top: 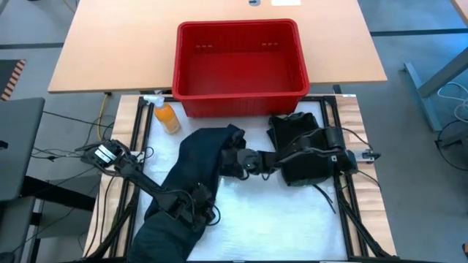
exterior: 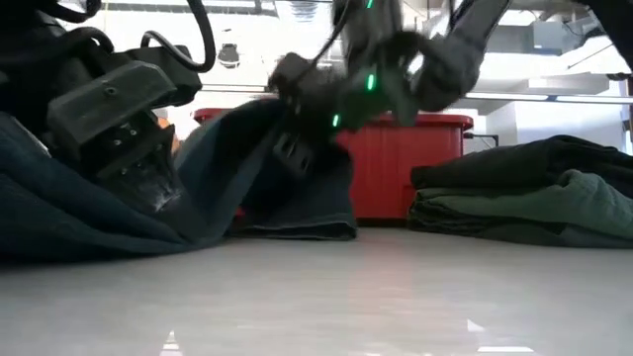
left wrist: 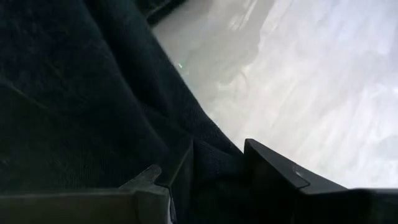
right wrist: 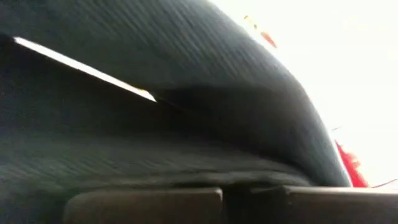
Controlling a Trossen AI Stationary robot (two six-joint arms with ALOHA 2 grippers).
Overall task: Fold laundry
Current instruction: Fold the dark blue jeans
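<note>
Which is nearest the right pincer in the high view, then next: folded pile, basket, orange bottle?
1. Folded pile, just right of the right pincer.
2. Basket, beyond it at the table's far side.
3. Orange bottle, far-left; close to the basket's rank.

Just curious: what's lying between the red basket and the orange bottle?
Nothing; in the high view the red basket and orange bottle have only bare table between.

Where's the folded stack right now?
In the high view the folded stack sits on the table's right side, just in front of the red basket, partly under the right arm; the low view shows it at far right.
</note>
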